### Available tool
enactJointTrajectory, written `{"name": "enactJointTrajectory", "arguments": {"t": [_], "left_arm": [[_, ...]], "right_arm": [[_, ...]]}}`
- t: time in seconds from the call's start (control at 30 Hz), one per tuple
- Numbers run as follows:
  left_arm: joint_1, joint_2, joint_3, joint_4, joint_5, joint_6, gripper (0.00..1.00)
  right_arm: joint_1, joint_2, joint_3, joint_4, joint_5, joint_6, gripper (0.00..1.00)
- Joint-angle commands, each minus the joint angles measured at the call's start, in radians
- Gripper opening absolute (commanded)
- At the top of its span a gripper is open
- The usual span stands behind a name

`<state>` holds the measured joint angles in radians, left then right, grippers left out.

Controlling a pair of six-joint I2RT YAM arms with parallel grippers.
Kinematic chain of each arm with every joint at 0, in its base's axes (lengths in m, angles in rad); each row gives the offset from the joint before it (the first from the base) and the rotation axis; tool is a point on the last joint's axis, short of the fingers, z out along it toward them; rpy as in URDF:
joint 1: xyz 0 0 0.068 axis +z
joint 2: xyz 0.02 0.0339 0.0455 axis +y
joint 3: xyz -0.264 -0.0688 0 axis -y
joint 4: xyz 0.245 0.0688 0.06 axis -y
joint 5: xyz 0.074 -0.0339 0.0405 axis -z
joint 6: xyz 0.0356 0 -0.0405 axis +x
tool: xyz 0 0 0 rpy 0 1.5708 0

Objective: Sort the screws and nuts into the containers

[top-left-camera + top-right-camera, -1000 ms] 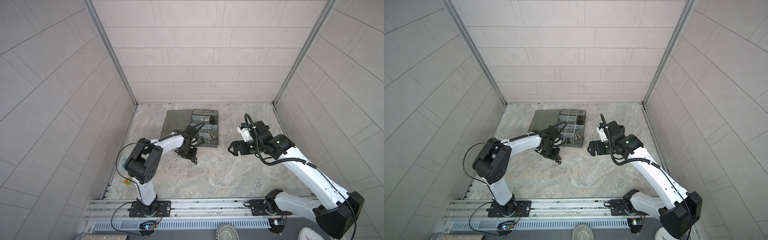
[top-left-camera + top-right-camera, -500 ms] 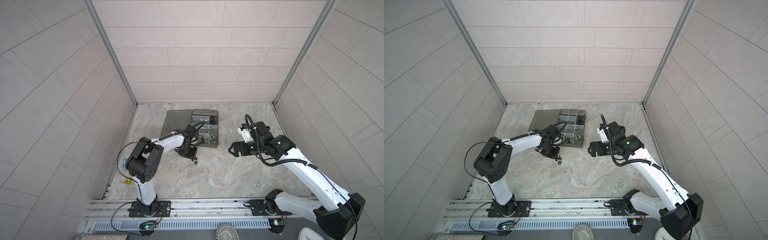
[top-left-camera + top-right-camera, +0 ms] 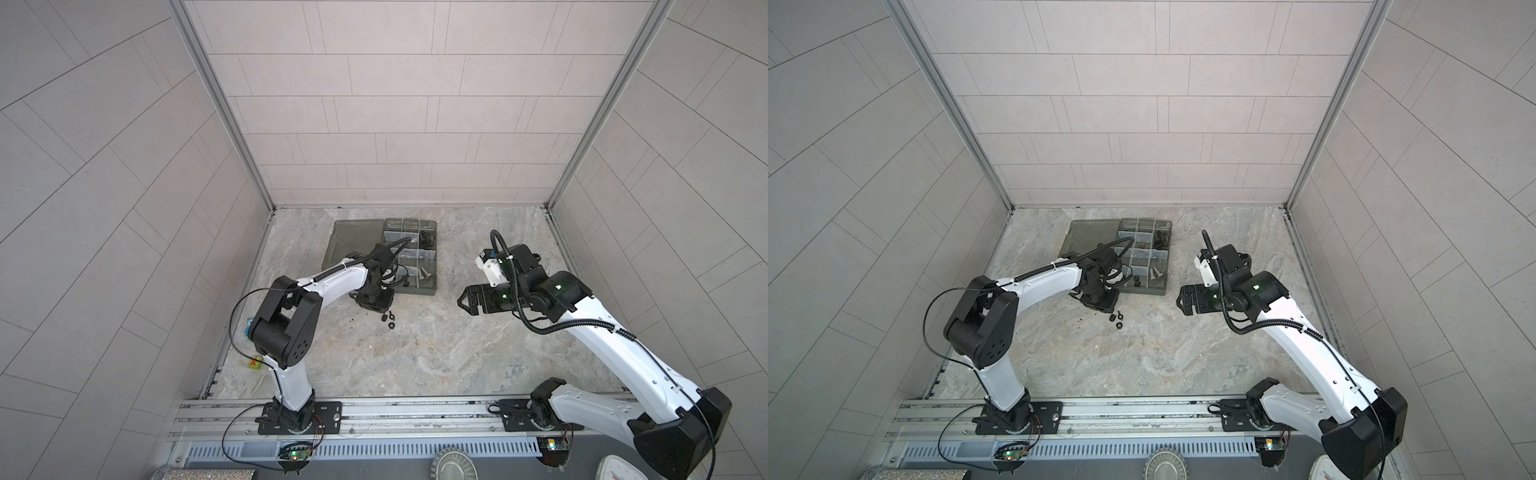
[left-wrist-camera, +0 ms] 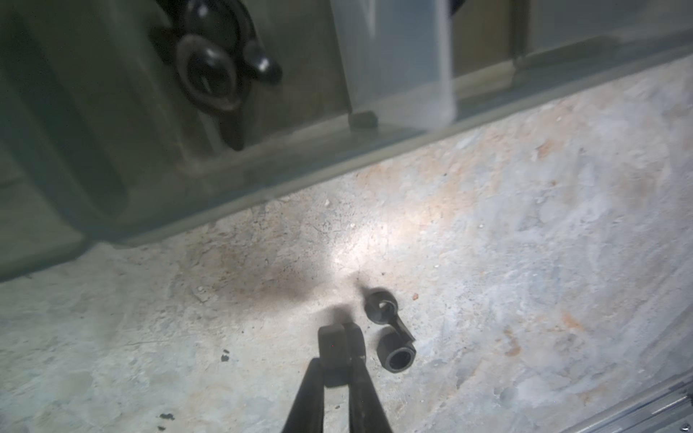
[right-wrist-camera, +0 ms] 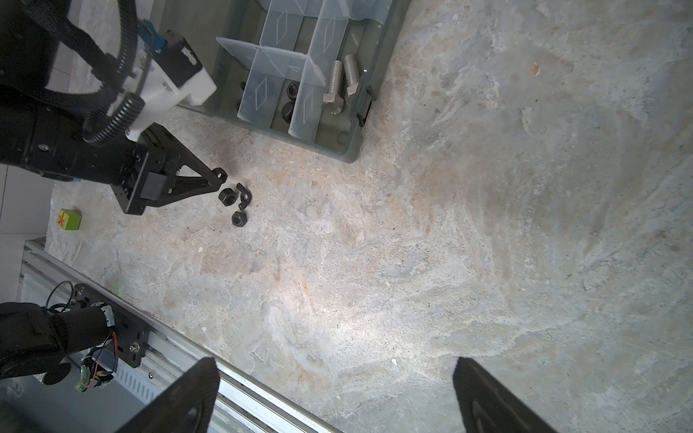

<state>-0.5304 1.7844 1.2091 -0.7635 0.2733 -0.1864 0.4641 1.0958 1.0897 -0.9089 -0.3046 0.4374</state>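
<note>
Left end effector (image 4: pixel 339 363) clamped edge-on on one nut (image 4: pixel 336 340) low at the desk (image 4: pixel 525 262), two loose nuts (image 4: pixel 398 355) just beside, box (image 5: pixel 332 147) near; right end effector (image 5: pixel 333 397) spread wide, empty; I reckon the thin grip may let it twist out on lifting.

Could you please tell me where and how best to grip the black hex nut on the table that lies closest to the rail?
Probably grip the hex nut across two opposite outer flats, coming straight down from above. It lies flat with its hole up, so the flats stand upright. Choose flats not facing the wing nut, which sits close beside it.
</note>
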Motion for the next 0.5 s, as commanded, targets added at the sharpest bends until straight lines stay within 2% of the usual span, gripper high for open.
{"name": "enactJointTrajectory", "arguments": {"t": [0.0, 0.17, 0.47], "left_arm": [[-0.002, -0.033, 0.036, -0.054, -0.012, -0.001, 0.12], [-0.003, -0.032, 0.108, -0.098, -0.011, -0.003, 0.12], [-0.007, 0.029, 0.326, -0.162, -0.009, -0.004, 0.12]], "right_arm": [[0.003, -0.008, -0.012, -0.007, 0.018, -0.006, 0.99], [0.003, -0.005, -0.015, -0.001, 0.019, -0.009, 0.99], [0.000, 0.020, -0.007, 0.016, 0.021, -0.018, 0.99]]}}
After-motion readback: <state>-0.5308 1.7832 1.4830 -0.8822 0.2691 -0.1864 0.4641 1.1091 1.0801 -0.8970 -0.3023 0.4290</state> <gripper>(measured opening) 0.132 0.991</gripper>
